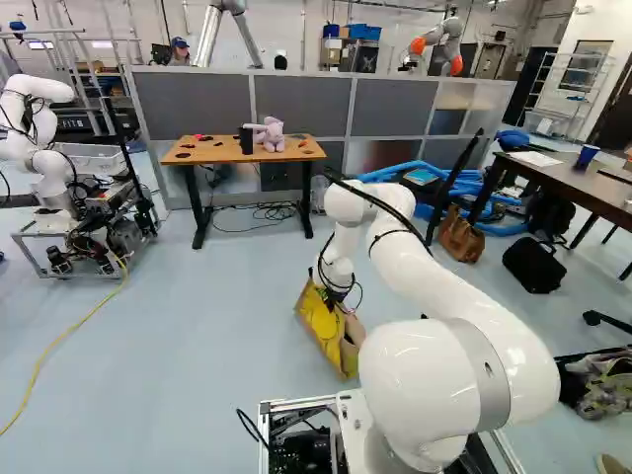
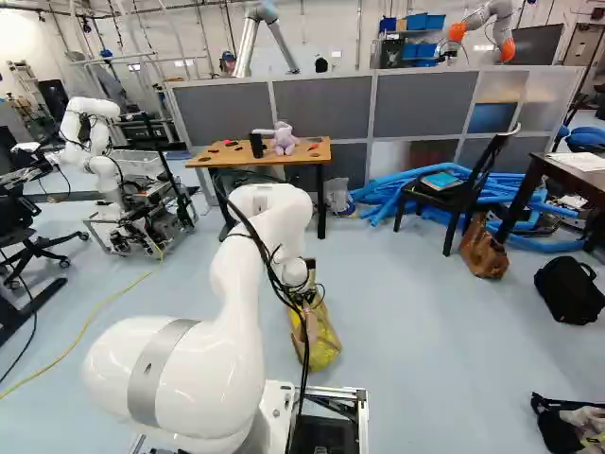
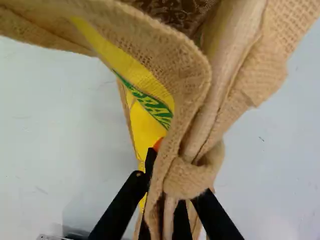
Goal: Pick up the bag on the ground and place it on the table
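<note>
My gripper [image 1: 341, 298] is low in front of the base, at the top of a yellow and tan burlap bag [image 1: 319, 323]. The right base view shows the bag [image 2: 322, 342] partly behind the arm's cables. In the wrist view the gripper [image 3: 169, 196] is shut on the bag's bunched rim and handle, with burlap [image 3: 187, 75] spreading out ahead of the fingers. The bag leans; whether its bottom touches the floor I cannot tell. Farther ahead stands a wooden table [image 1: 202, 153] with a plush toy and a black object on it.
A dark table [image 1: 592, 188] stands at the right of the left base view. Near it are a chair [image 2: 463, 194], a brown bag [image 2: 484, 251], a black bag [image 2: 570, 291] and blue tubes. Another robot [image 1: 39, 148] stands at the left. A grey partition [image 2: 321, 109] rises behind the wooden table.
</note>
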`<state>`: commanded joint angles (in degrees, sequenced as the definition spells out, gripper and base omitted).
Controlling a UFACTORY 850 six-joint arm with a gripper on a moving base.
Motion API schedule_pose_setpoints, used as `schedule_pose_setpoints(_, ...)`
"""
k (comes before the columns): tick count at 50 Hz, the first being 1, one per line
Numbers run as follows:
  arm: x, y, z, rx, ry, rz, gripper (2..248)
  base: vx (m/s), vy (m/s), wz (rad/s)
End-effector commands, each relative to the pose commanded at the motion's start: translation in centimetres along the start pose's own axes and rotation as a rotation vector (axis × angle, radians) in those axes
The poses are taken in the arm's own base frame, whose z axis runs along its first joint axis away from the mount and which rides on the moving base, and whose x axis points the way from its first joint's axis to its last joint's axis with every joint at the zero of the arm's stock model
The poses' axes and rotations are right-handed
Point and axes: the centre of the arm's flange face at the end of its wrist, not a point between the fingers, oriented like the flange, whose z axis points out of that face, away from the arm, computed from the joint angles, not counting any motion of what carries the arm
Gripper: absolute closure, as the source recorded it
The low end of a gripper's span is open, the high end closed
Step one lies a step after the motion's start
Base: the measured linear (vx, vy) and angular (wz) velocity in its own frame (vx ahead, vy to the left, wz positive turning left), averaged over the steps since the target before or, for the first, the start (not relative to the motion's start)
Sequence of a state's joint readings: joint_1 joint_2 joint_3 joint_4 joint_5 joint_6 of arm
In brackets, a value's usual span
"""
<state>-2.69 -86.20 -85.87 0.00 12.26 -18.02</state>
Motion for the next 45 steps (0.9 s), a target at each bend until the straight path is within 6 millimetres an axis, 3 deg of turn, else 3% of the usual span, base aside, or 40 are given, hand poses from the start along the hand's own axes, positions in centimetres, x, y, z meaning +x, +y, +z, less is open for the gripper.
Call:
schedule_pose_setpoints(19, 0.5, 0.2, -2.8, -0.001, 0.005, 0.006, 228, 0.0, 0.0, 0.0)
schedule_pose_setpoints(45, 1.2, 0.4, -6.7, -0.003, 0.015, 0.185, 228, 0.0, 0.0, 0.0)
